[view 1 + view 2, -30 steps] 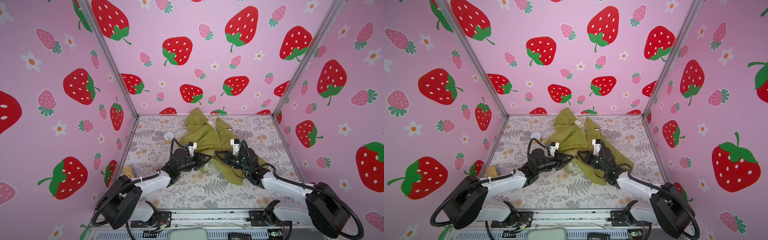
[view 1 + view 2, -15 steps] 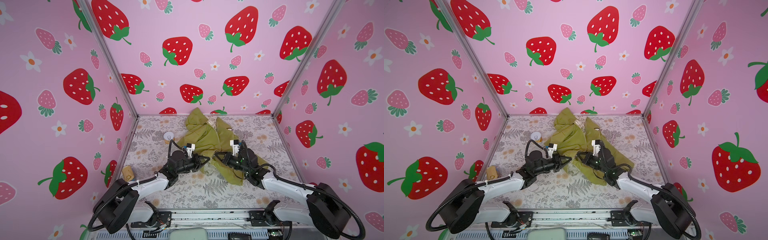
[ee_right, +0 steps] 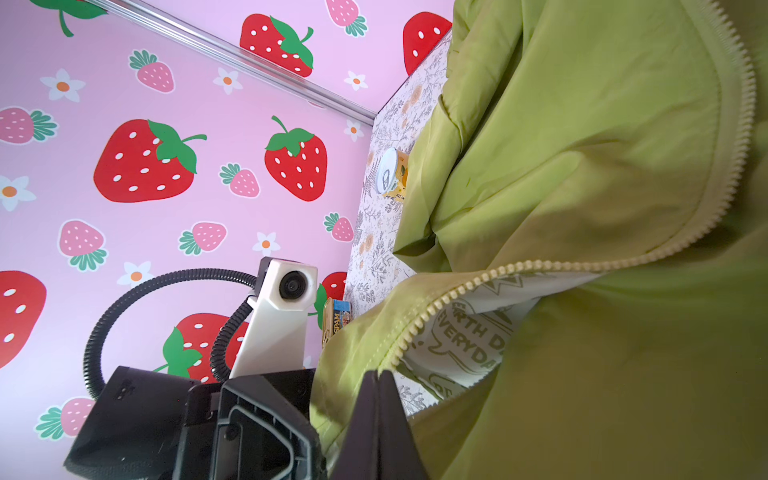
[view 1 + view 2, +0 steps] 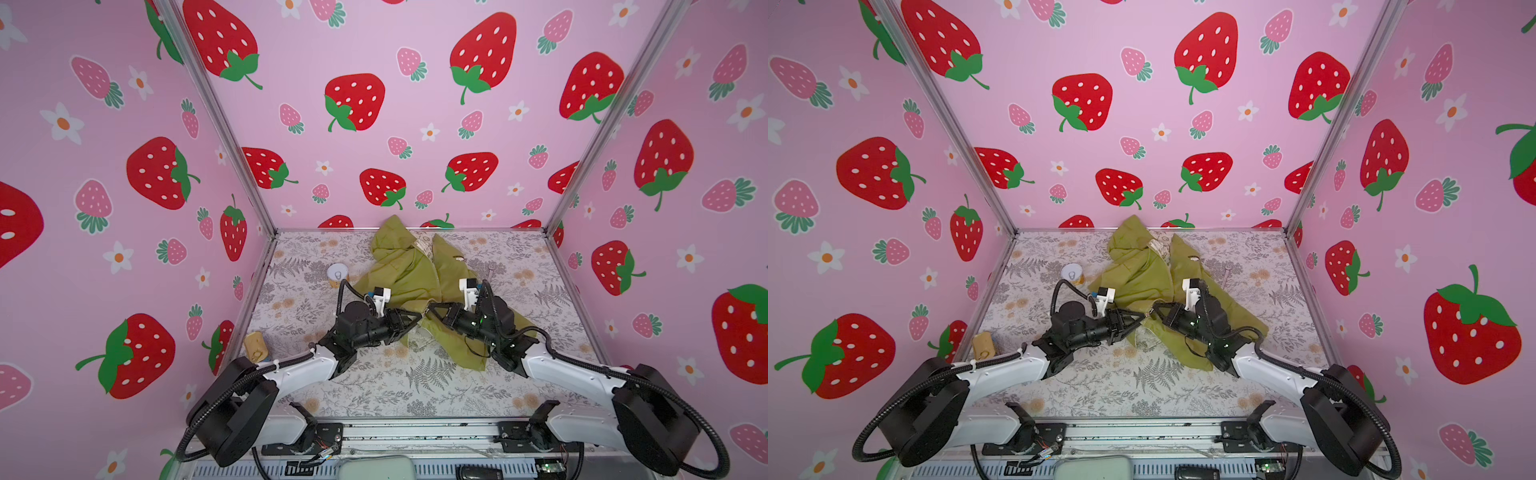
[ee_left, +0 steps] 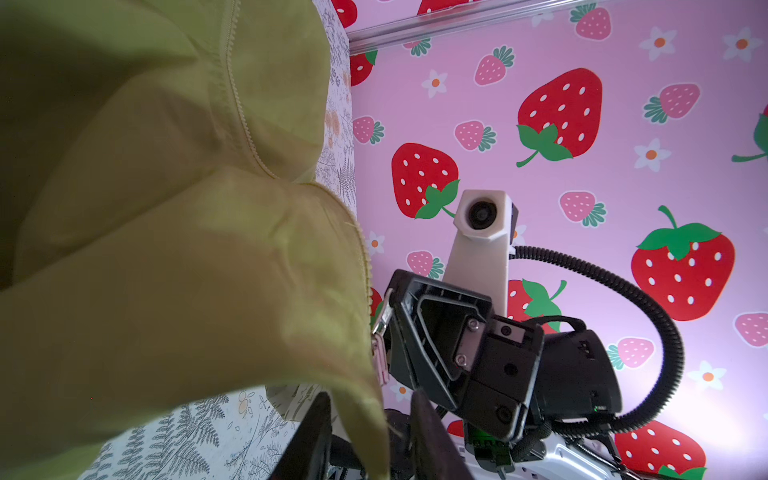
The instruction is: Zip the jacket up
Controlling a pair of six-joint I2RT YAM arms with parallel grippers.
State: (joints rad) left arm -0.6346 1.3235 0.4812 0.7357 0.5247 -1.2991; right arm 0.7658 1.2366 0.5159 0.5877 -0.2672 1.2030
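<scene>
1. In both top views: jacket (image 4: pixel 405 270) (image 4: pixel 1140 274) lay unzipped on the tabletop (image 4: pixel 415 395), toward the back wall. Left gripper (image 4: pixel 415 320) and right gripper (image 4: pixel 430 309) met at its near hem.
2. Left wrist view: left gripper (image 5: pixel 368 415) jaws stood apart, with a hem corner of the jacket (image 5: pixel 166 270) hanging between them, unpinched.
3. Right wrist view: right gripper (image 3: pixel 378 399) jaws were clamped together on the zipper edge of the jacket (image 3: pixel 582 166).

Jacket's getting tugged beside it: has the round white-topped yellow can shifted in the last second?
No. The round white-topped yellow can stands where it did beside the olive-green fabric jacket, same gap to the metal corner post.
</scene>
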